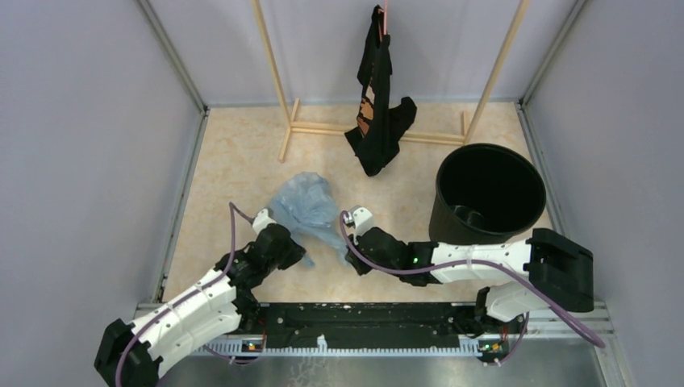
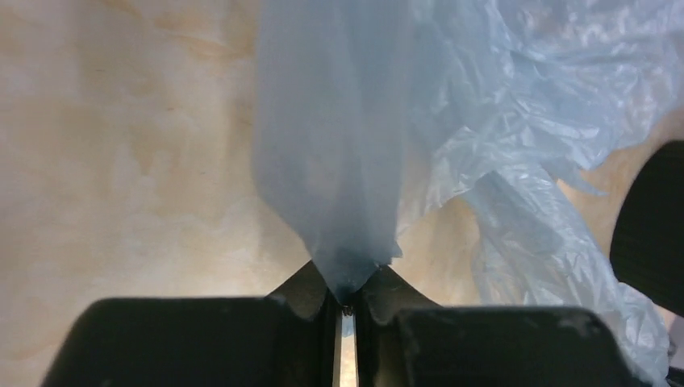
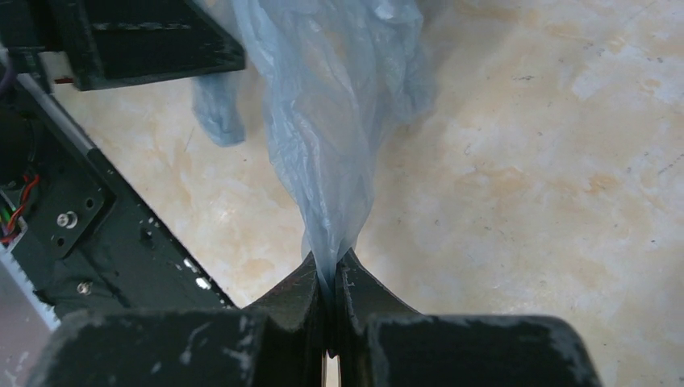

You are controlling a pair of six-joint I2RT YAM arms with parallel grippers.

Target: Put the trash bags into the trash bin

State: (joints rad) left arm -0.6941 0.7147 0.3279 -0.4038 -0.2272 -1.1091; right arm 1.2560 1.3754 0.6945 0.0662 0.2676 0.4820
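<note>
The light-blue trash bag lies crumpled on the table, bunched between the two claws and spreading away ahead of their tips. The left claw is nearly closed, pinching a gathered fold of the thin plastic at its tips. The right claw is squeezed tight on another twisted strand of the same bag. No lettering on the film can be read.

The trash bin stands upright to the right of the right claw, just beyond that arm's forearm and well apart from the bag. The left arm reaches diagonally forward from its base. The right arm is folded low, its forearm running leftward toward the bag.

Far ahead of both claws, a black garment hangs from a wooden rack; its orange print is illegible.
</note>
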